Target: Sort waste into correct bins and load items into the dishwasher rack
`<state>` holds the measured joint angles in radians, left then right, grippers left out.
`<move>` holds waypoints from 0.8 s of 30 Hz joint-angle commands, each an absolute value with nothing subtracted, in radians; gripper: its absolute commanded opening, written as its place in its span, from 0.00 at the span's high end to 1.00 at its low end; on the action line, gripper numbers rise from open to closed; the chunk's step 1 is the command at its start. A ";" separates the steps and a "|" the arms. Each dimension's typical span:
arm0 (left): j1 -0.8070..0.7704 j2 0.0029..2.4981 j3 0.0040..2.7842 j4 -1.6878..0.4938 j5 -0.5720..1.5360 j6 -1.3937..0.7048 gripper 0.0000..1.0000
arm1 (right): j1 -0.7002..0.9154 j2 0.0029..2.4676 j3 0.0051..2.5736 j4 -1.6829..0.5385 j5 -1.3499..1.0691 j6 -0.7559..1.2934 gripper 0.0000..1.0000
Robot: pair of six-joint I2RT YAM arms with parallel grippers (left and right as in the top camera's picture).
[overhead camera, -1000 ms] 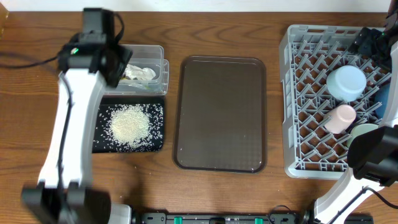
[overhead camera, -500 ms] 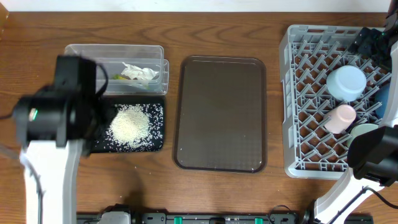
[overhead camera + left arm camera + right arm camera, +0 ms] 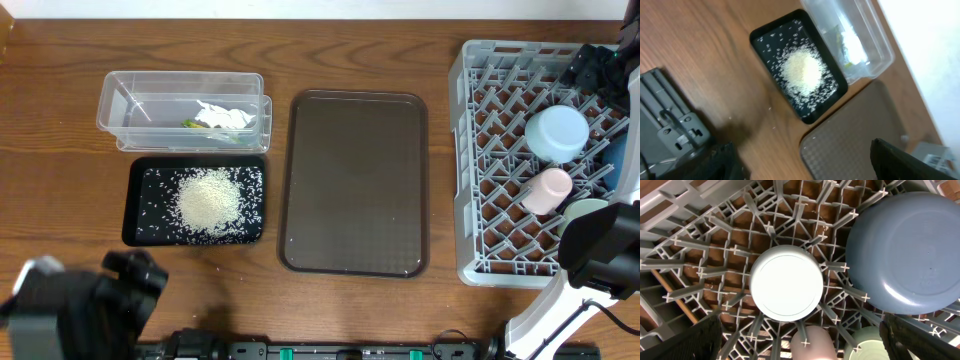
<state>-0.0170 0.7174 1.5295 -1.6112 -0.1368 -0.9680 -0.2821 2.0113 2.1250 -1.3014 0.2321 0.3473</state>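
The clear tub [image 3: 130, 105] holds the crumpled tissue [image 3: 222, 115] and the yellow-green wrapper [image 3: 189, 124]. In front of it, the black tray [image 3: 135, 215] carries the rice heap [image 3: 208, 198]. The grey rack [image 3: 490, 160] at the right holds an upturned light-blue bowl [image 3: 556, 132], the pink cup [image 3: 546, 189] and the mint bowl [image 3: 585, 212]. The dark-blue bowl [image 3: 905, 250] shows in the right wrist view. My left gripper [image 3: 805, 167] is open and empty, high above the table's front left. My right gripper [image 3: 805, 345] hangs open over the rack, holding nothing.
A brown serving tray [image 3: 355, 180] lies bare between the bins and the rack. My left arm [image 3: 80, 305] is a blur at the front-left corner. The right arm [image 3: 598, 66] reaches over the rack's far right corner.
My left arm has pulled back from over the clear tub to the table's front left, and its jaws have opened wider. The right arm and rack contents are unchanged.
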 commanded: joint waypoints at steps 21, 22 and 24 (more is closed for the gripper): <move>-0.019 0.576 1.380 -1.676 -0.072 -0.665 0.11 | -0.287 2.016 2.126 -1.302 0.235 0.336 0.01; -0.019 0.558 1.342 -1.656 -0.072 -0.641 0.11 | -0.287 2.016 2.126 -1.302 0.235 0.336 0.01; -0.019 0.513 1.254 -1.584 -0.070 -0.584 0.11 | -0.287 2.016 2.126 -1.302 0.235 0.336 0.01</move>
<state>-0.0170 0.5678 1.3338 -1.6012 -0.0814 -0.6998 -0.2821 2.0113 2.1250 -1.3014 0.2325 0.3473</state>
